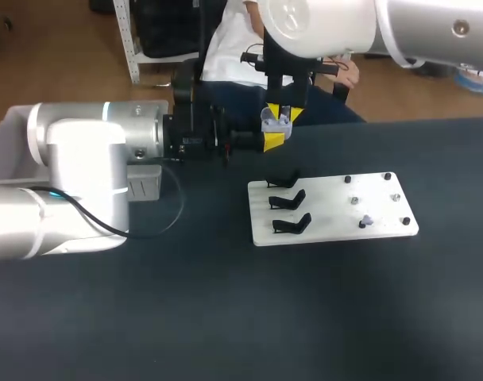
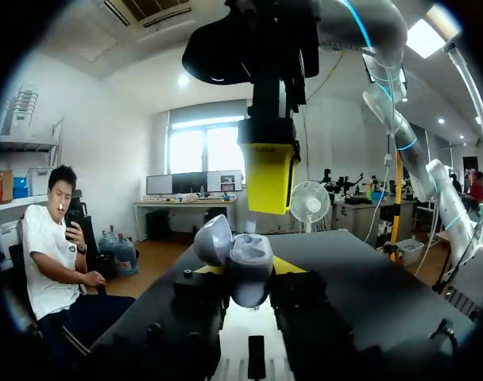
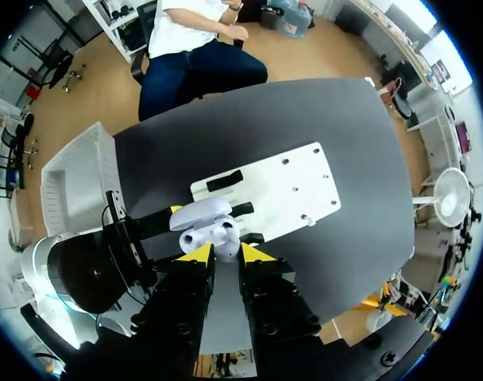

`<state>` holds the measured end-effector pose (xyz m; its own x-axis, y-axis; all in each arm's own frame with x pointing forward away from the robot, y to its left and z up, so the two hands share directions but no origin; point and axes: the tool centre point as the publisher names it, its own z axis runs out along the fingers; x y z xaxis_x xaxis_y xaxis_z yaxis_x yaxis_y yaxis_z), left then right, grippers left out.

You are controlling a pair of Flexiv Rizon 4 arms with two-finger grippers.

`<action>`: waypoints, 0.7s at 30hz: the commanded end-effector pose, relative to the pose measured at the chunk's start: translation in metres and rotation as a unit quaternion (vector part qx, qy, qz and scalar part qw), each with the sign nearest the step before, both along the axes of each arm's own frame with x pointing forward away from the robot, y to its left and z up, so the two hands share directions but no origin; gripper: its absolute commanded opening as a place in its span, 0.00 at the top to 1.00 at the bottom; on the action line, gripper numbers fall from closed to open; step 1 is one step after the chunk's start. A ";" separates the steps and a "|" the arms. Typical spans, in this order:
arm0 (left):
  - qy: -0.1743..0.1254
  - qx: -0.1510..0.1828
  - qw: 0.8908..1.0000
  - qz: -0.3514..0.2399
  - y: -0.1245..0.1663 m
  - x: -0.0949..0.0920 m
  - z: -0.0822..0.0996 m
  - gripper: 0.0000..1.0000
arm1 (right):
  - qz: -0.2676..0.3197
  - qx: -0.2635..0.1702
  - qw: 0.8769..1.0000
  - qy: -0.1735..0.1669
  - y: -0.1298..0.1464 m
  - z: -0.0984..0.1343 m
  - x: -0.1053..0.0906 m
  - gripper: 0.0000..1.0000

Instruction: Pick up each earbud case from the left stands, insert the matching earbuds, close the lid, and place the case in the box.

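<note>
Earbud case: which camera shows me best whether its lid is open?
Right wrist view: it looks down into the earbud case, lid open, held in the left gripper. The left wrist view shows it close but side-on; the head view shows it only small.

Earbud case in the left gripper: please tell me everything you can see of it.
The earbud case is small, rounded, pale lavender, smooth like plastic. Its lid stands open, tilted back. The left gripper clamps it between its jaws, above the table; the right gripper hangs just over it.
</note>
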<state>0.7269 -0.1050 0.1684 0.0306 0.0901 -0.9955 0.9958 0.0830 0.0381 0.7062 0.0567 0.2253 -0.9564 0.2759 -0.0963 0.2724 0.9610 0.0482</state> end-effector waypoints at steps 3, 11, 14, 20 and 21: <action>-0.003 -0.003 1.000 0.004 0.000 -0.002 -0.001 1.00 | 0.000 0.000 1.000 0.001 0.002 0.000 0.003 1.00; -0.003 -0.003 1.000 0.004 0.000 -0.002 -0.001 1.00 | 0.004 0.001 1.000 0.004 0.005 -0.001 0.004 1.00; -0.003 -0.003 1.000 0.004 0.000 -0.002 -0.001 1.00 | 0.004 0.001 1.000 0.004 0.006 -0.001 0.003 1.00; -0.003 -0.003 1.000 0.004 0.000 -0.002 -0.001 1.00 | 0.006 -0.001 1.000 0.005 0.007 -0.001 0.003 1.00; -0.003 -0.003 1.000 0.004 0.000 -0.002 -0.001 1.00 | 0.006 -0.001 1.000 0.004 0.007 -0.002 0.003 1.00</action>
<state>0.7269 -0.1049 0.1681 0.0303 0.0904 -0.9954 0.9958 0.0832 0.0379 0.7083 0.0626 0.2234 -0.9606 0.2632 -0.0893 0.2598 0.9645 0.0483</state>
